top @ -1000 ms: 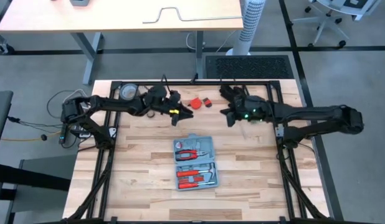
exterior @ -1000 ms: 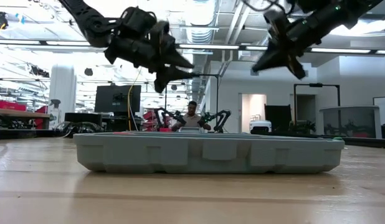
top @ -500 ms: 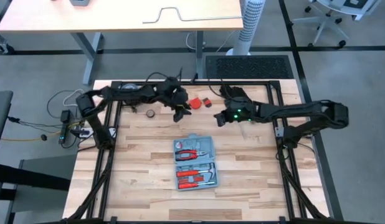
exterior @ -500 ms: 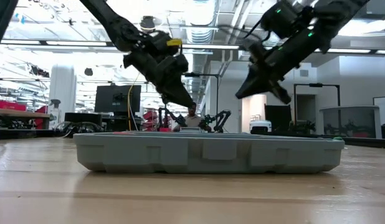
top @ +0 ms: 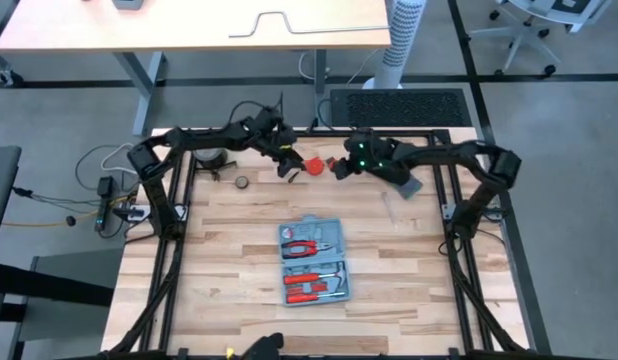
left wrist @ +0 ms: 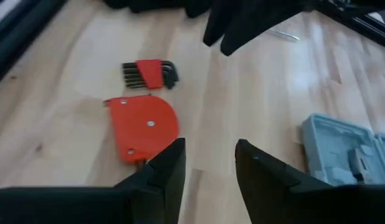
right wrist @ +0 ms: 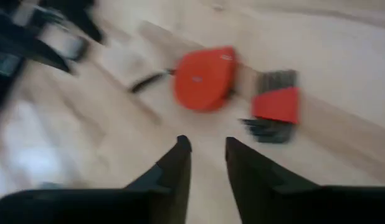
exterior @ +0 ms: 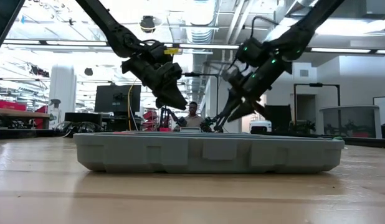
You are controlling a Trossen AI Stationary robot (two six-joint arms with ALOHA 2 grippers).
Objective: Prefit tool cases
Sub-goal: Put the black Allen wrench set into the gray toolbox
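Though both my arms hang over the far end of the table (top: 219, 290), the tool case (top: 313, 260) lies open and flat near its middle, at about six o'clock from my two claws and well apart from them. My left gripper (left wrist: 208, 163) is spread, empty, just above a red rounded tool (left wrist: 142, 126) with a red hex-key set (left wrist: 149, 73) beyond it; my right gripper (right wrist: 207, 158) is also parted and empty, pointed at the same two pieces from the other side. I judge the case to be stiff moulded plastic, light, somewhat slick, its shallow walls thin; I would pinch it across a long rim wall, not by the loose tools inside.
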